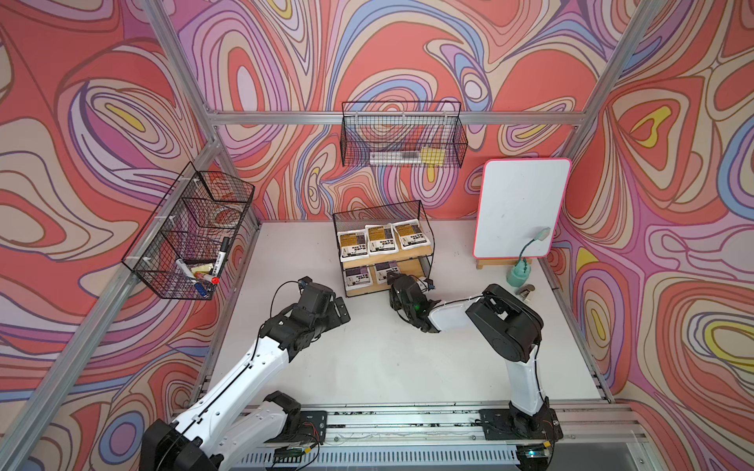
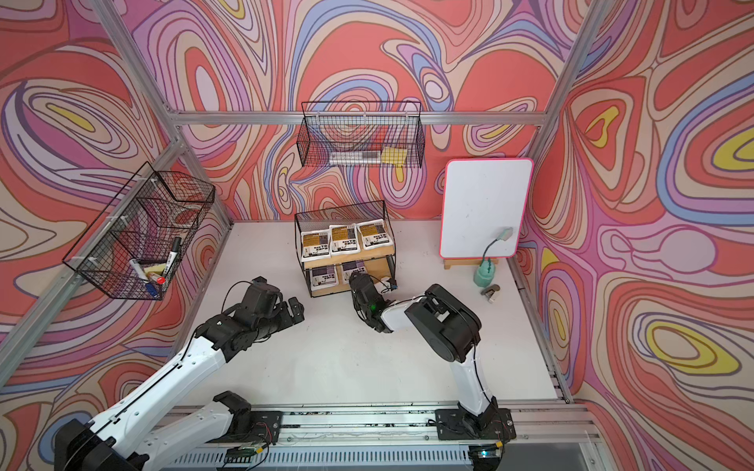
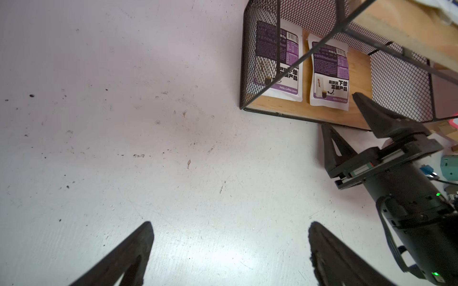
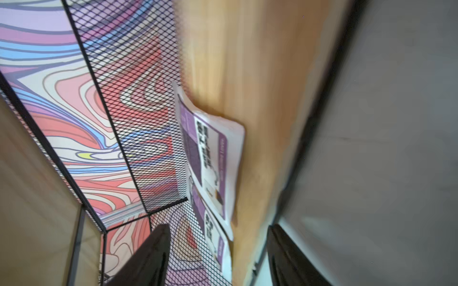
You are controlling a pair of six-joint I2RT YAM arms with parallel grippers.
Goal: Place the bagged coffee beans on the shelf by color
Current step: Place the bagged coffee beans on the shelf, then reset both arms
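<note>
Sorted by colour, judging from the layout: three orange-brown pouches (image 1: pixel 381 239) in a row on the upper board of the shelf (image 1: pixel 414 268), two purple pouches (image 3: pixel 329 76) flat and side by side on its lower board, labels up. No pouch visible on the tabletop (image 1: pixel 367 359) in front of the shelf.

At the front edge of the shelf's lower board, right fingers (image 3: pixel 376 116) spread apart, just beside the purple pouch nearer that arm, pinching nothing; same empty gap in the right wrist view. Well out from the shelf's front, left fingers (image 3: pixel 124 257) spread wide too, empty, hovering over bare tabletop.

Likely handling: light, soft, floppy film with loose contents, smooth and a little slippery, not fragile but easy to crease or drag. Best taken at a sealed edge or corner toward the shelf's front, with a shallow pinch from the open side. No reaching in from above: upper board in the way. Worth watching for: nudging the neighbouring pouch, or catching the wire frame on the way out. Probably nothing left but to back clear of the shelf.
</note>
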